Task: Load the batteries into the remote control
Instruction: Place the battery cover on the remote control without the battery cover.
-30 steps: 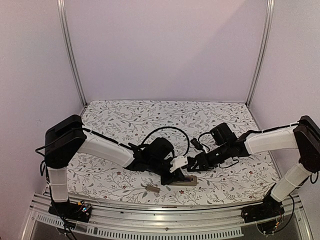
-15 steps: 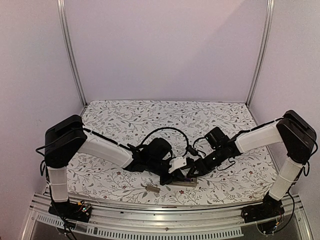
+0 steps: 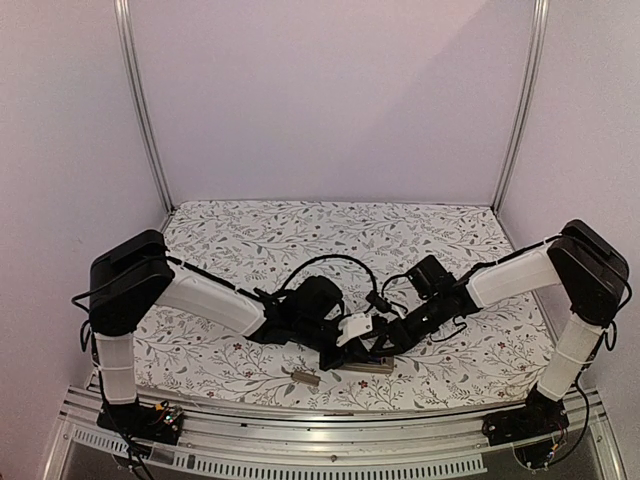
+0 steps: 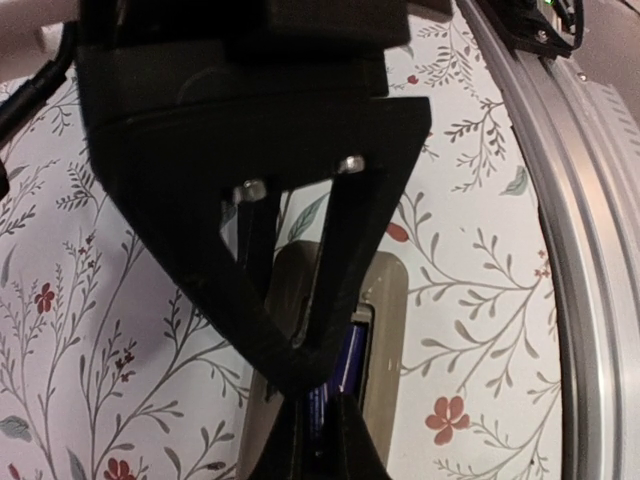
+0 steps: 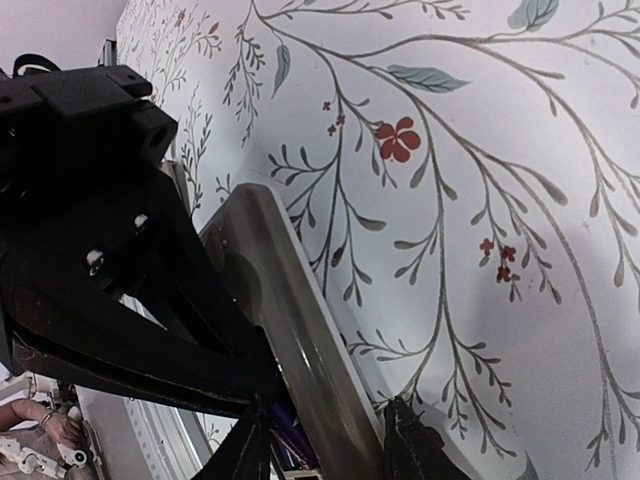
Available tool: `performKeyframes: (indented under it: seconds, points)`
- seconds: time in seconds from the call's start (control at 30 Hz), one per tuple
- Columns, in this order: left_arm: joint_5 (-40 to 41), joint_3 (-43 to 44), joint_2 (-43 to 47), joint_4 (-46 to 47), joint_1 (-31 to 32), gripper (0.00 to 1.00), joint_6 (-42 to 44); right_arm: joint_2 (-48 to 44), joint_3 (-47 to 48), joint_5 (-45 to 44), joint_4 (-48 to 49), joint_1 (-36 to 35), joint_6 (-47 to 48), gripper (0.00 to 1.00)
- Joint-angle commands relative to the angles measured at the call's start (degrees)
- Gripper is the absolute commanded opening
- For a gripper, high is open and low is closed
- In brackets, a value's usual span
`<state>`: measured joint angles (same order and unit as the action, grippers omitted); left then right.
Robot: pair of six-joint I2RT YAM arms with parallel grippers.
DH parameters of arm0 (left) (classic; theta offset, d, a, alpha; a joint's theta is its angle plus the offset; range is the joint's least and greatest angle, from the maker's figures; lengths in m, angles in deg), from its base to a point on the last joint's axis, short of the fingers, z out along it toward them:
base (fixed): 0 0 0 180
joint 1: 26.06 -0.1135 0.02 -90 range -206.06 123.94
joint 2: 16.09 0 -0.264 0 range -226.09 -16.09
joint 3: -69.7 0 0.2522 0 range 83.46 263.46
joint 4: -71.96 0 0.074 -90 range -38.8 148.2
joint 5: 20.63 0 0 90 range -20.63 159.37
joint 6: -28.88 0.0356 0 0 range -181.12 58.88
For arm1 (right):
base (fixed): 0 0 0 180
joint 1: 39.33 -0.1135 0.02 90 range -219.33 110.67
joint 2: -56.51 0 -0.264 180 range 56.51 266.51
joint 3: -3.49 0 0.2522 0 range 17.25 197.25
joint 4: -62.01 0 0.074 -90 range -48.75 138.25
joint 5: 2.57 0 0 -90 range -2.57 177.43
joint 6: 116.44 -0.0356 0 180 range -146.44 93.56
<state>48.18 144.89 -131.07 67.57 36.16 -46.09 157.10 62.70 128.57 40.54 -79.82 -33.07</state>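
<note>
L gripper (image 4: pixel 318 447) tips near-closed, grip unclear; R gripper (image 5: pixel 325 450) part-open astride remote (image 5: pixel 300 330); battery (image 4: pixel 345 365) mostly hidden.

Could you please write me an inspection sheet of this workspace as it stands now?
Surface: floral cloth, lying flat.
Job's things: remote control lies back up near the front edge; one bluish battery lies in its recess, full seating not visible; second battery not seen.
Clutter: cover strip lies loose on the cloth, left of the remote.
Grippers: left gripper has its fingertips together over the recess; right gripper has a finger either side of the remote, grip unclear.
Cables: black cable loops above the left wrist.
Surroundings: plain walls; aluminium rail at the near edge.
</note>
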Motion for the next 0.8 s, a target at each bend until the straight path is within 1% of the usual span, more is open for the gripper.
performKeyframes:
  seconds: [0.0,0.13,0.23,0.33,0.43,0.5,0.53,0.57,0.67,0.7,0.77]
  points:
    - [0.2,-2.1,-2.4,-5.2,-0.1,0.00,-0.2,1.0,-1.0,-3.2,-0.8,-2.2,1.0,0.37]
    - [0.2,-2.4,-2.4,-4.7,-0.3,0.00,-0.4,-1.0,-2.6,-2.5,-1.0,-2.5,2.9,0.41]
    - [0.0,-2.7,-2.4,-4.4,-0.4,0.00,-0.6,-5.1,-4.0,-1.6,1.3,-2.4,1.5,0.42]
    - [0.1,-3.3,-2.3,-4.0,-0.5,0.00,-1.7,-12.5,-6.8,-4.9,6.7,-2.4,-2.0,0.46]
    - [0.5,-4.3,-2.0,-3.0,-0.6,0.00,-3.6,-21.2,-13.7,-9.9,18.4,-2.5,-7.0,0.47]
    - [1.3,-4.6,-2.0,-2.5,-0.6,0.00,-4.5,-27.8,-20.4,-15.1,28.6,-2.6,-13.1,0.46]
    - [2.1,-4.5,-2.0,-2.5,-0.6,0.00,-4.9,-29.6,-22.9,-19.1,31.5,-2.6,-17.8,0.46]
    - [2.8,-4.5,-2.1,-2.4,-0.5,0.00,-5.3,-31.4,-24.3,-23.4,31.9,-2.5,-26.1,0.45]
    - [4.0,-4.7,-2.2,-2.3,-0.5,0.00,-6.6,-33.8,-25.5,-27.2,29.2,-2.7,-40.3,0.45]
    - [4.2,-4.8,-2.1,-2.3,-0.5,0.00,-6.9,-34.4,-25.2,-28.4,26.5,-3.3,-46.2,0.45]
    - [4.5,-5.3,-2.0,-2.4,-0.3,0.00,-7.1,-35.5,-24.0,-29.3,19.9,-5.0,-52.5,0.45]
